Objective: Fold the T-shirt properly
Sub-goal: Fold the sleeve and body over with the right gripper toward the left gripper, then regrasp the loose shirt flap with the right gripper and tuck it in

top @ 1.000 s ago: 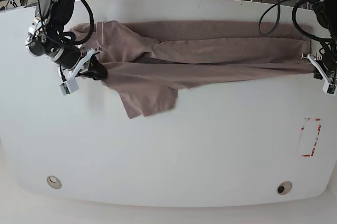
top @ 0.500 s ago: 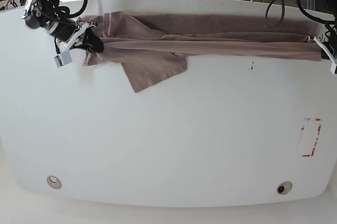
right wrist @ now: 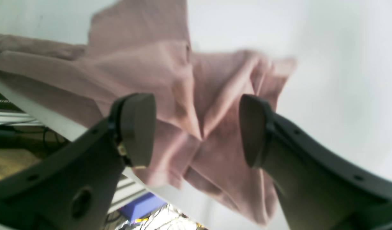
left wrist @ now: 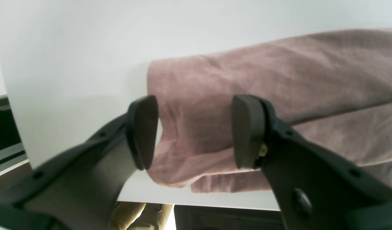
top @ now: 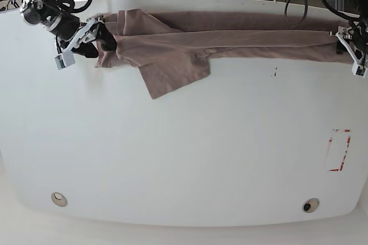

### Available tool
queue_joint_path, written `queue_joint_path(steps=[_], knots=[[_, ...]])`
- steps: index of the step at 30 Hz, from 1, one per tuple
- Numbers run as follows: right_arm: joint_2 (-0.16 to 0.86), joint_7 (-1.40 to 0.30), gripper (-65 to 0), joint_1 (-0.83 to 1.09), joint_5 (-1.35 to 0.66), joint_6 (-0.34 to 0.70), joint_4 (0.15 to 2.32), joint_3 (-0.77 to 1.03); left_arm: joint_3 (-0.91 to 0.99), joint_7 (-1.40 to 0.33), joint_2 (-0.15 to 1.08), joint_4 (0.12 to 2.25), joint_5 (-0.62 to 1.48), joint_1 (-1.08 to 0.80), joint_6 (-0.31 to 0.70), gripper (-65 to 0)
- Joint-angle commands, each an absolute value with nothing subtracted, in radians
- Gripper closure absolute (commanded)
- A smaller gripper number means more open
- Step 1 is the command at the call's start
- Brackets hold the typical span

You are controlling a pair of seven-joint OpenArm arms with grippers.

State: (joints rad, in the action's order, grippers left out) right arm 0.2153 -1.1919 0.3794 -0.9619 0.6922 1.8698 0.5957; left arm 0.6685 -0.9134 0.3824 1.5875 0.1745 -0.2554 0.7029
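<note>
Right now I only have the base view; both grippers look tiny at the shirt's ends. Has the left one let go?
Observer: Yes. In the left wrist view the left gripper stands open, with the shirt lying between its pads and touching neither.
Operator: And the right?
Observer: The right gripper is open too; bunched cloth sits in the gap between its pads.
Operator: Is that end flat?
Observer: No. The right wrist view shows it crumpled in deep folds near the table edge, but none of it hangs over that edge.
</note>
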Motion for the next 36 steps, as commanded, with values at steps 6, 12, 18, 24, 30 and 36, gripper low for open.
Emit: queue_joint_path(steps=[6,12,18,24,30,36], knots=[[0.116,-1.168,-39.2,0.352,-0.987,0.698,1.963,0.568,0.691,-0.898,0.348,1.732,0.171,-0.251,0.698,-34.6],[0.107,-1.167,-21.7,0.335,-0.886,0.698,1.859,0.441,0.630,-0.897,0.329,1.596,0.050,-0.251,0.698,-34.4],[0.114,-1.115,-10.9,0.283,-0.725,0.698,1.707,0.435,0.628,-0.892,0.311,1.494,0.007,-0.242,0.698,-34.4],[0.205,-1.040,-11.9,0.226,-0.671,0.698,1.572,0.437,0.628,-0.892,0.305,1.481,0.001,-0.177,0.698,-34.4],[0.294,-0.980,-11.7,0.096,-0.671,0.698,1.385,0.437,0.625,-0.895,0.266,1.480,-0.001,-0.090,0.698,-34.4],[0.335,-1.036,-12.4,0.015,-0.708,0.698,1.434,0.438,0.532,-0.898,0.263,1.483,-0.001,-0.056,0.698,-34.4]])
